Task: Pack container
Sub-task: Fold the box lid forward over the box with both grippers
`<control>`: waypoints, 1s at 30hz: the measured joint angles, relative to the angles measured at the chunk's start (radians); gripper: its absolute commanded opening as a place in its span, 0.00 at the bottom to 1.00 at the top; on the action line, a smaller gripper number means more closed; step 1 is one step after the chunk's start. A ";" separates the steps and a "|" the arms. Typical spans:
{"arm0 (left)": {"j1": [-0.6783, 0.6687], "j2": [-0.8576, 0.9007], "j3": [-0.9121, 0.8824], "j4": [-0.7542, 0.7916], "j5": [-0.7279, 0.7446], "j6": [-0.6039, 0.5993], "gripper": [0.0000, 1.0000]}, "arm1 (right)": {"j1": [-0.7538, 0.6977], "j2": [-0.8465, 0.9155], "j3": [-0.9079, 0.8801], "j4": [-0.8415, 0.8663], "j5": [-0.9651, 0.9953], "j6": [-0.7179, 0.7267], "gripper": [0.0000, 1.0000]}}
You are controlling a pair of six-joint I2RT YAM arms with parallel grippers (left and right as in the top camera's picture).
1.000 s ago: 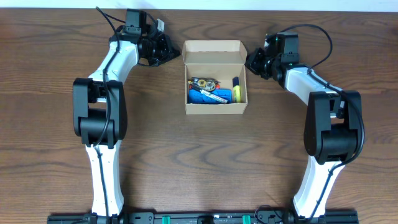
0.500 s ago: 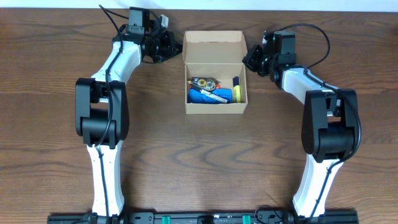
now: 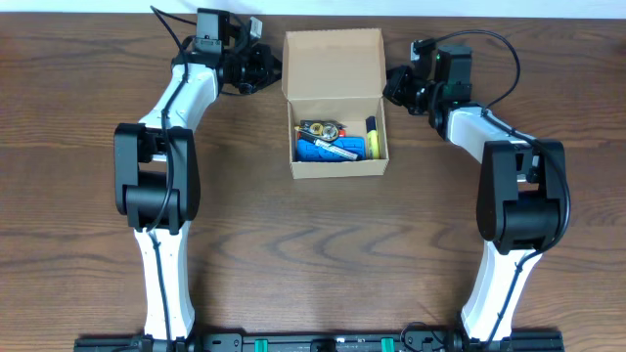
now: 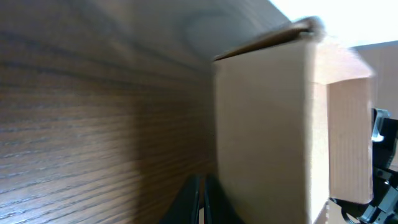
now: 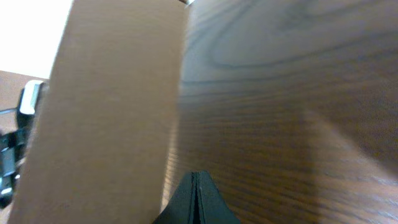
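Note:
The container (image 3: 337, 167) is a tan cardboard box, open, at the table's far middle. Its hinged lid (image 3: 333, 61) stands raised behind the opening. Inside lie a blue object (image 3: 318, 154), a yellow marker (image 3: 372, 145) and a dark round item (image 3: 320, 130). My left gripper (image 3: 271, 68) is shut, its tip at the lid's left edge. My right gripper (image 3: 390, 85) is shut, its tip at the lid's right edge. The lid's tan face fills part of the left wrist view (image 4: 261, 137) and of the right wrist view (image 5: 106, 124), with shut fingers (image 4: 200, 202) (image 5: 196, 199) beside it.
The brown wooden table (image 3: 313, 254) spreads around the box. Its far edge runs just behind the lid and both wrists. Black cables loop off both arms near that edge.
The lid has swung up and back, showing more of its face. Both grippers have moved toward the table's far edge along with the lid's sides.

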 measured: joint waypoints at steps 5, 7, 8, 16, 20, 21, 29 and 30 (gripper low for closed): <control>0.000 -0.034 0.000 0.010 0.022 0.026 0.06 | -0.028 0.000 0.000 0.043 -0.072 -0.002 0.01; 0.000 -0.054 0.000 0.012 0.026 0.043 0.05 | -0.038 0.000 0.000 0.068 -0.103 -0.002 0.01; 0.000 -0.063 0.000 0.013 0.026 0.049 0.06 | -0.041 0.000 0.000 0.083 -0.117 -0.003 0.01; 0.000 -0.123 0.000 0.014 0.075 0.118 0.05 | -0.042 0.000 0.000 0.132 -0.216 -0.005 0.01; 0.000 -0.137 0.000 -0.027 0.111 0.159 0.06 | -0.042 -0.001 0.000 0.127 -0.259 -0.005 0.01; 0.000 -0.142 0.000 -0.049 0.116 0.177 0.05 | -0.042 -0.002 0.000 0.119 -0.265 -0.006 0.01; 0.000 -0.220 0.001 -0.278 0.119 0.346 0.05 | -0.042 -0.113 -0.001 -0.186 -0.259 -0.125 0.01; 0.000 -0.235 0.002 -0.322 0.110 0.370 0.05 | -0.042 -0.143 0.000 -0.259 -0.244 -0.156 0.01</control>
